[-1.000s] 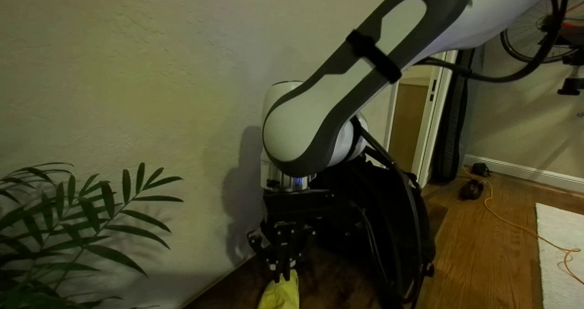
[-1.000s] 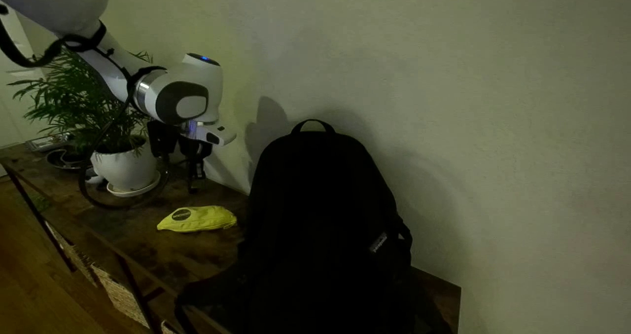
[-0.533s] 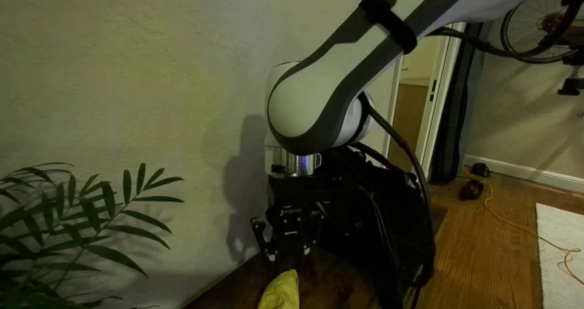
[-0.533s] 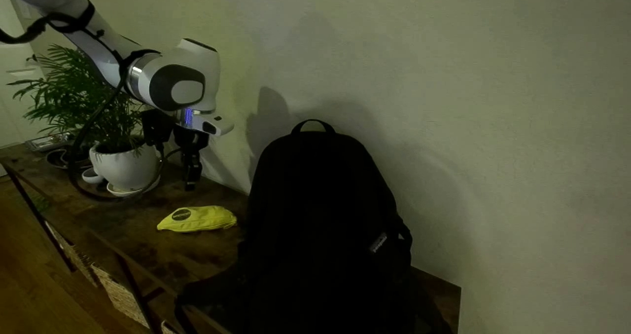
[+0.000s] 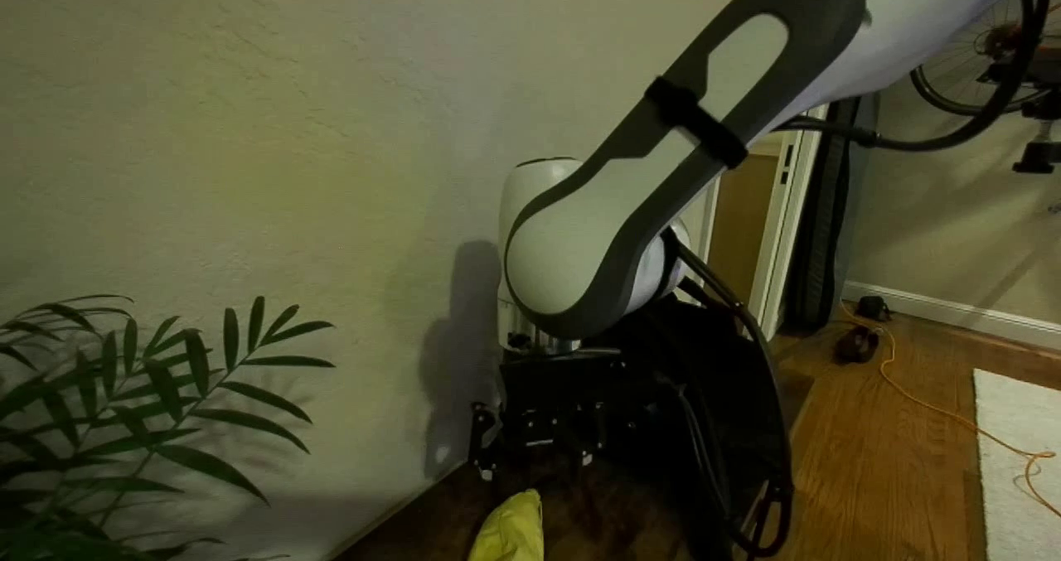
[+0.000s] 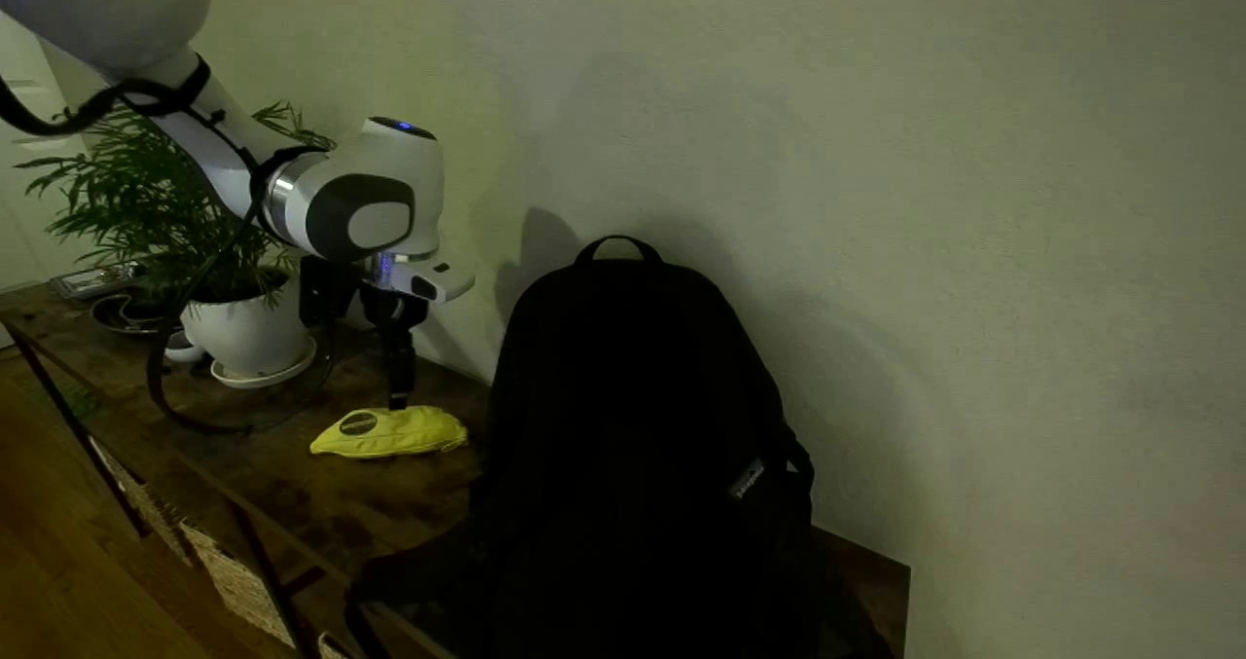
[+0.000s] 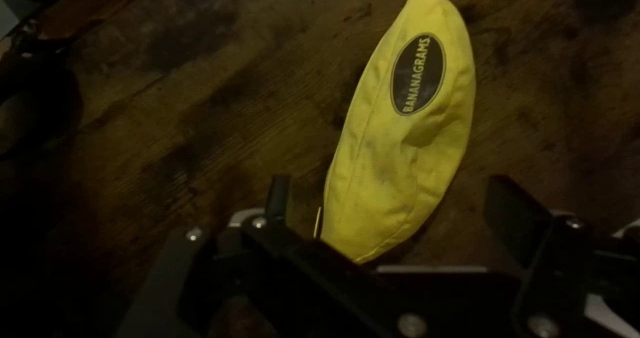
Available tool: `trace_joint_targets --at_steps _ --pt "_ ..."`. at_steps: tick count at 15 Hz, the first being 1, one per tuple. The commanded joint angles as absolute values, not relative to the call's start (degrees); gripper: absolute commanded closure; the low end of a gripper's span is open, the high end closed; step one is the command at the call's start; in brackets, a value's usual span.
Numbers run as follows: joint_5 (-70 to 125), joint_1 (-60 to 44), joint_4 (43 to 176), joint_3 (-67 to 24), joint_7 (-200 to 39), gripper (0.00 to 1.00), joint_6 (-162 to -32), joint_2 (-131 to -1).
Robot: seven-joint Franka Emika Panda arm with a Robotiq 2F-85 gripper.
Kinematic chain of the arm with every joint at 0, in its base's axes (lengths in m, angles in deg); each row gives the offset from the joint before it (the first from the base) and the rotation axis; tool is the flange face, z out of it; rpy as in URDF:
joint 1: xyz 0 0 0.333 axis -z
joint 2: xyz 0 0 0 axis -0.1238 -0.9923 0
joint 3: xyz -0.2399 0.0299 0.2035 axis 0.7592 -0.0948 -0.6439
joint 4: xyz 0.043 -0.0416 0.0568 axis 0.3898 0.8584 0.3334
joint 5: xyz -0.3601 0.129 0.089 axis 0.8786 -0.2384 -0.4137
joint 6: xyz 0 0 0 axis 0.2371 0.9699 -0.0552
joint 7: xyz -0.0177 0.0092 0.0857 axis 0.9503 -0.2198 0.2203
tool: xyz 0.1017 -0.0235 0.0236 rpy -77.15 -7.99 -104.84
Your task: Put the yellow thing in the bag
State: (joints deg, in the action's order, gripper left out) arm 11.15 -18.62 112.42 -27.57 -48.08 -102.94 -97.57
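we see creased matt cloth on the yellow pouch (image 7: 395, 163) and mottled wood on the tabletop (image 7: 250, 103). near its wall-side corner, the bag (image 6: 642, 445) looks dull fabric.

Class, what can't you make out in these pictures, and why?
Bag: in an exterior view, shadow hides whether it is open; the bottom edge cuts off its base.
Yellow pouch: in the wrist view, its own body hides its underside.
Dark objects on the floor: in an exterior view, too small and dark to name.
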Motion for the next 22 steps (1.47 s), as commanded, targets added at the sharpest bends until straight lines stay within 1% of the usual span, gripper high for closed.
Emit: trace_joint_targets --at_steps 1,15,22 --pt "11.32 -20.56 112.24 -25.34 -44.23 0.0 -105.89 -99.83" --pt "11.38 -21.54 102.12 -25.82 -41.44 0.0 -104.14 -108.79" --pt "11.16 -21.45 99.35 -26.92 -42.45 0.0 -103.05 -113.35"
